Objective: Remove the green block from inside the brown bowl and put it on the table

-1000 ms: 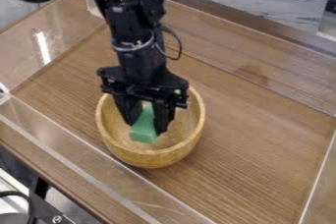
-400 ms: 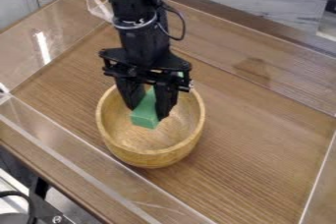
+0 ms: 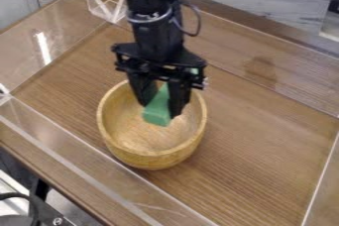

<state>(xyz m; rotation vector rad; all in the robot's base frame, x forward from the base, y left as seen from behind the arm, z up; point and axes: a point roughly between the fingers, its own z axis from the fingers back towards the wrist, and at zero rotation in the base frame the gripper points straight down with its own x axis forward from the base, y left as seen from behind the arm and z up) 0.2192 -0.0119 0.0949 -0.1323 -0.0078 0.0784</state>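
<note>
Brown wood covers the big table (image 3: 265,121), and you can see the lines of the grain running across it. Low clear plastic walls (image 3: 54,131) stand along its edges, and light shines off them. Behind the far wall there is a gray and white surface, too blurry to make out.

Next in size is the black robot arm (image 3: 153,12). It comes down from the top of the picture and stands almost straight up, with thin cables running along it. Its wrist points straight down at the table.

Under the arm sits the brown bowl (image 3: 133,146). It is round, made of pale wood, with a thick rim and deep sides. Its floor is bare. The arm hides part of its far rim.

The gripper (image 3: 161,103) hangs just over the bowl. Its two black fingers are closed on the green block (image 3: 159,109), one on each side. The block is small, bright green and tilted. It is lifted up off the bowl's floor, about level with the rim, and it touches only the fingers.
</note>
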